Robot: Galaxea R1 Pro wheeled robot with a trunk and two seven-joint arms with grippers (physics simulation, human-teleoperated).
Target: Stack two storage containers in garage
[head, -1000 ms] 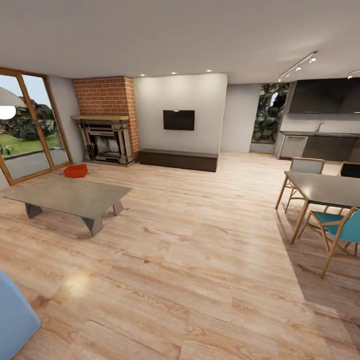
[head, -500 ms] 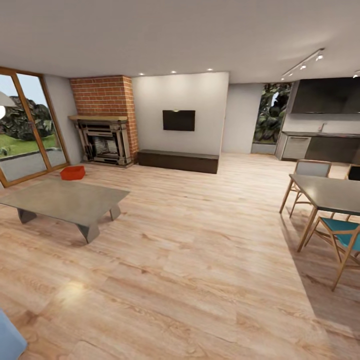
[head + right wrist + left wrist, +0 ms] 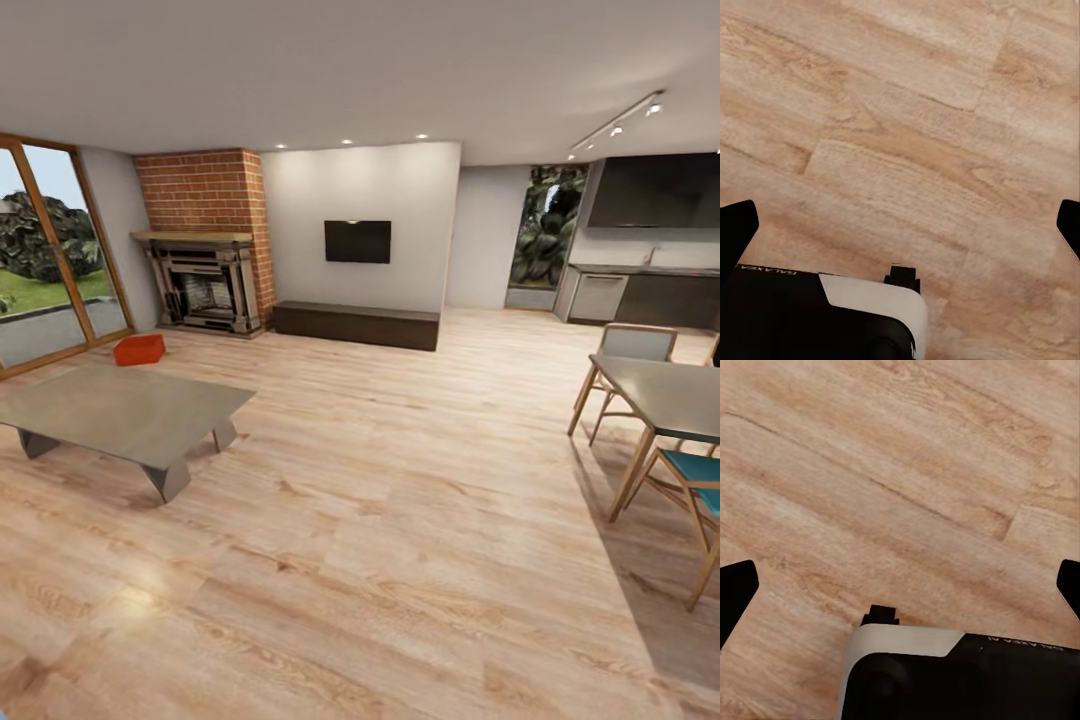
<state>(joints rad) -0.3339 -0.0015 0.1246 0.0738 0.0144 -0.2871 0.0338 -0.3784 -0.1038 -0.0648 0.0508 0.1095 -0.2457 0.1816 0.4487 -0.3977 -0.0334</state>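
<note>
Room: living room with a light wood-plank floor (image 3: 400,520), a red brick fireplace (image 3: 205,240) at upper left and a black wall TV (image 3: 357,241) at upper centre.
Task thing: one orange-red rectangular topless bin (image 3: 139,349) sits on the planks at the left edge, mid height, in front of the fireplace and beyond the low grey coffee table (image 3: 120,412).
Second bin: I cannot find it here.
Left gripper (image 3: 900,585): dark fingertips at the two side edges of the left wrist frame, spread wide, bare planks between them, holding nothing.
Right gripper (image 3: 900,225): the same in the right wrist frame, tips far apart, empty.
Handling, as a guess: a stiff, light plastic box; low straight walls give a rim to pinch, best on opposite long sides with both arms so it stays level; the ribbing should resist slipping.
Hard to tell: the bin is small and far away, so its ribbing and contents cannot be read; the grey dining table (image 3: 670,390) and teal chair (image 3: 700,470) are cut by the right edge.
Garage: not in sight.
</note>
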